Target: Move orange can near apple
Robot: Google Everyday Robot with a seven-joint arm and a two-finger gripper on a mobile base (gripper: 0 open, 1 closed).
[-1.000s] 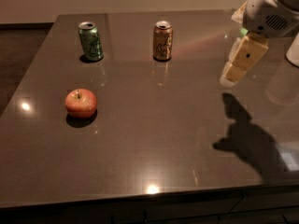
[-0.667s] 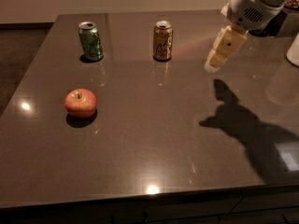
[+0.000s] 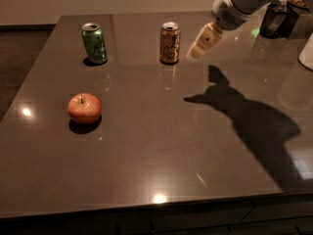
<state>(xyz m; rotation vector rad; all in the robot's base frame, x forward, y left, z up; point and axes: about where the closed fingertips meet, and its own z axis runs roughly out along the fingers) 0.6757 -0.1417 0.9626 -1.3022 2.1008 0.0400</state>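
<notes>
The orange can (image 3: 169, 43) stands upright at the back middle of the dark table (image 3: 161, 146). It is orange-brown with a silver top and dark markings. The apple (image 3: 84, 108) is red-orange with a short stem and sits at the left, well in front of the can. My gripper (image 3: 201, 43) hangs above the table just right of the orange can, a little apart from it, holding nothing. Its pale fingers point down and to the left towards the can.
A green can (image 3: 94, 43) stands upright at the back left. A dark box-like object (image 3: 279, 19) sits at the back right. The arm's shadow (image 3: 244, 116) falls across the right half of the table. The table's front edge runs along the bottom.
My gripper has moved left and towards the back, from the right side of the table to just beside the orange can. The cans and the apple have not moved.
</notes>
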